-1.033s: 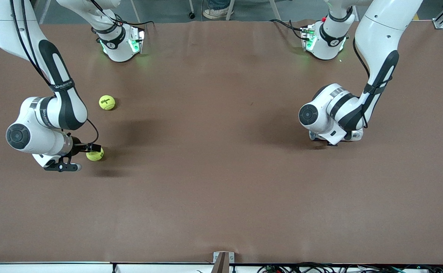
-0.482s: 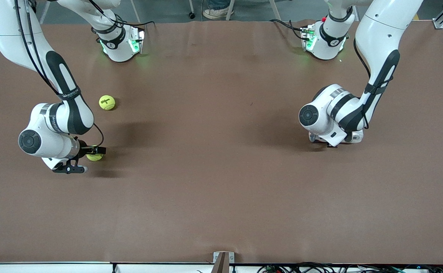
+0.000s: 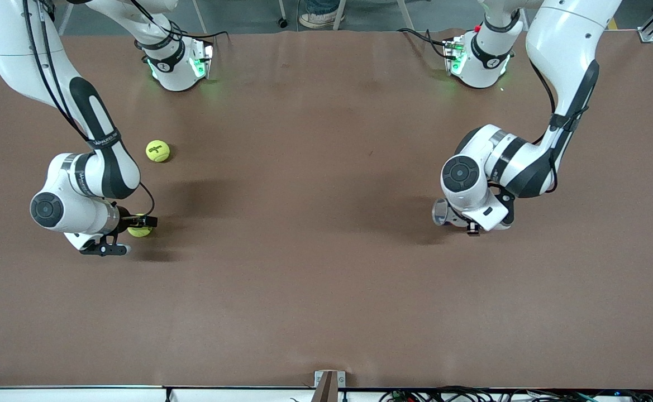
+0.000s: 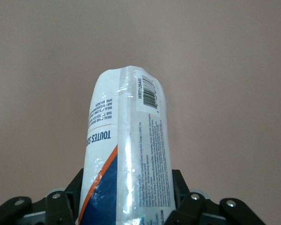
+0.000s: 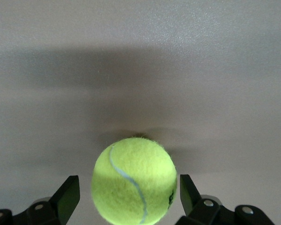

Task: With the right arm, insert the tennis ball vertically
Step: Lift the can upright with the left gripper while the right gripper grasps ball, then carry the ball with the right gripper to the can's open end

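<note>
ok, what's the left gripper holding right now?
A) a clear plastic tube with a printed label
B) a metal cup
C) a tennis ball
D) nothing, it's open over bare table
A: the left wrist view shows the left gripper clamped on a clear labelled tube with a barcode, and the front view shows the tube's open end sticking out beside that gripper.

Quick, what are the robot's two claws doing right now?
Left gripper: shut on the tube.
Right gripper: open around the tennis ball, fingers not touching it.
</note>
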`<state>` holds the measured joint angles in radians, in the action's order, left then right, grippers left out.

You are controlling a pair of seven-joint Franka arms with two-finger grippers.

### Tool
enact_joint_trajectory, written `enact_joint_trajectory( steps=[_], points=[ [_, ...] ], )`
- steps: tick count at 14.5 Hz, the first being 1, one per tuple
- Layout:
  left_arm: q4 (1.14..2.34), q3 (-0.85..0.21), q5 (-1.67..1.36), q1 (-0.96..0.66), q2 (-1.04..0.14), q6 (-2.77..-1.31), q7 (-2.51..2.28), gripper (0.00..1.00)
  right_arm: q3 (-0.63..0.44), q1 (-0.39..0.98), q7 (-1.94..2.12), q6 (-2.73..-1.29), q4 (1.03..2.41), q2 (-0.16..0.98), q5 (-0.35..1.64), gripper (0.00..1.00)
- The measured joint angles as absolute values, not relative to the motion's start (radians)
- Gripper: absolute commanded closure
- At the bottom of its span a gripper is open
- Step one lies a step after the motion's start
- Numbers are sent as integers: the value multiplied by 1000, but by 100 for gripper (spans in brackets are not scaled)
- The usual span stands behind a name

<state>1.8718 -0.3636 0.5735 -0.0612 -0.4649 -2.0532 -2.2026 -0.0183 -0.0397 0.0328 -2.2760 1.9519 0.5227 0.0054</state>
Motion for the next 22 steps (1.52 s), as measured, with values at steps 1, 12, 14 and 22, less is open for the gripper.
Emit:
enact_joint_trajectory(
  steps=[1, 12, 14, 22],
  points=[
    [1848, -368, 546, -70, -465, -2053, -2193, 27, -18, -40, 33, -2277, 1949, 528, 5, 28],
    [1507, -375, 239, -267, -613, -1997, -2191, 28, -14, -38, 82, -2224, 1911, 537, 5, 63],
    [1454, -375, 173, -316, -645, -2013, -2191, 28, -13, -36, 82, -2116, 1854, 535, 5, 63],
    [1433, -388, -60, -424, -720, -2333, -2083, 28, 2, 21, 55, -1778, 1732, 387, 72, 63]
  ],
)
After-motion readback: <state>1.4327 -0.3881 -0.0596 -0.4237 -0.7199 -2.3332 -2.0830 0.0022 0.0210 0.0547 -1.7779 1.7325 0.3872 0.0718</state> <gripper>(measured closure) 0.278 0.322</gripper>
